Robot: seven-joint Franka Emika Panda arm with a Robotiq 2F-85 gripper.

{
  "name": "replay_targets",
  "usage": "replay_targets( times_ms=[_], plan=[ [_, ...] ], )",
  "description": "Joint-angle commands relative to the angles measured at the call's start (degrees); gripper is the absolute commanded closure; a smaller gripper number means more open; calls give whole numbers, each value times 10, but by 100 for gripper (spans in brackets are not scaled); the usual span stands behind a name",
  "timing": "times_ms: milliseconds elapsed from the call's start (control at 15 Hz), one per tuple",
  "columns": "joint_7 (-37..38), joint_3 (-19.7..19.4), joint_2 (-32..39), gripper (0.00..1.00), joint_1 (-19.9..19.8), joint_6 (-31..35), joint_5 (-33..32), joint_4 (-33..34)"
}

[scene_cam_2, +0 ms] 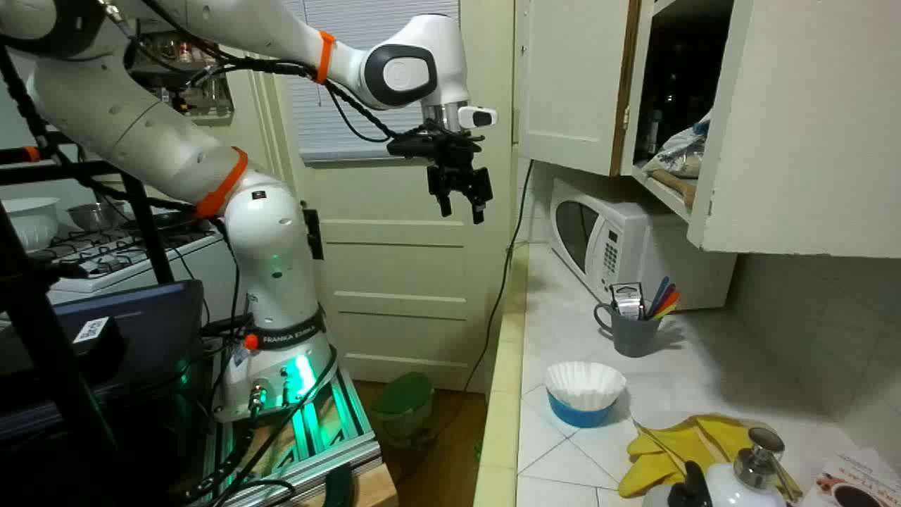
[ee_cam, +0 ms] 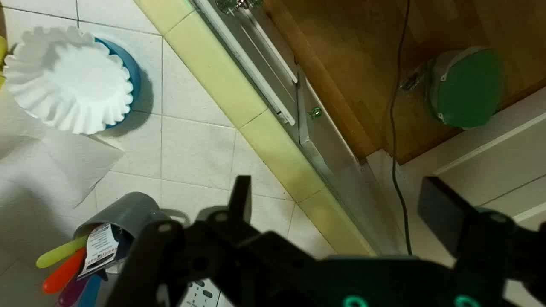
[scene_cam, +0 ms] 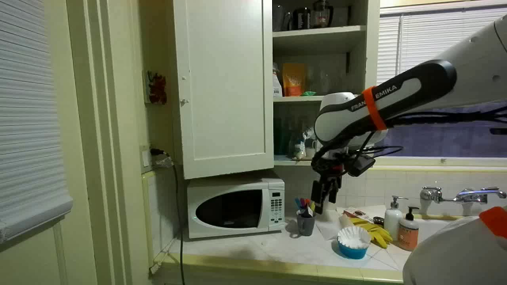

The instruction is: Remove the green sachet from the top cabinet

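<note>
Nearest in the wrist view: black, blocky two-fingered tool, spread wide and gripping nothing. Higher than the tool and well apart, in an exterior view: small, crumpled-looking green sachet, beside an upright orange pouch in the tall, white-painted top cabinet. Apparently nothing done beyond a swung-out flat white door; reach, grasp and removal left.

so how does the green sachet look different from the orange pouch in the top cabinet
The green sachet lies low, while the orange pouch stands upright. The sachet shows as a small green patch; the pouch rises well above it and looks much larger. The sachet is bright green, the pouch orange. Both are on the same shelf of the top cabinet.
</note>
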Motion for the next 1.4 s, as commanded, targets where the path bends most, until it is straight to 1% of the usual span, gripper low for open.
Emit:
replay_targets(
  times_ms=[0,400,667,800,1067,1333],
  plan=[
    [1,-1,0,0,1,-2,0,1],
    [1,-1,0,0,1,-2,0,1],
    [65,10,6,0,-41,35,-20,35],
    [91,11,10,0,-63,65,-31,63],
    [151,23,27,0,-100,99,-33,148],
    [218,33,52,0,-130,116,-28,255]
  ],
)
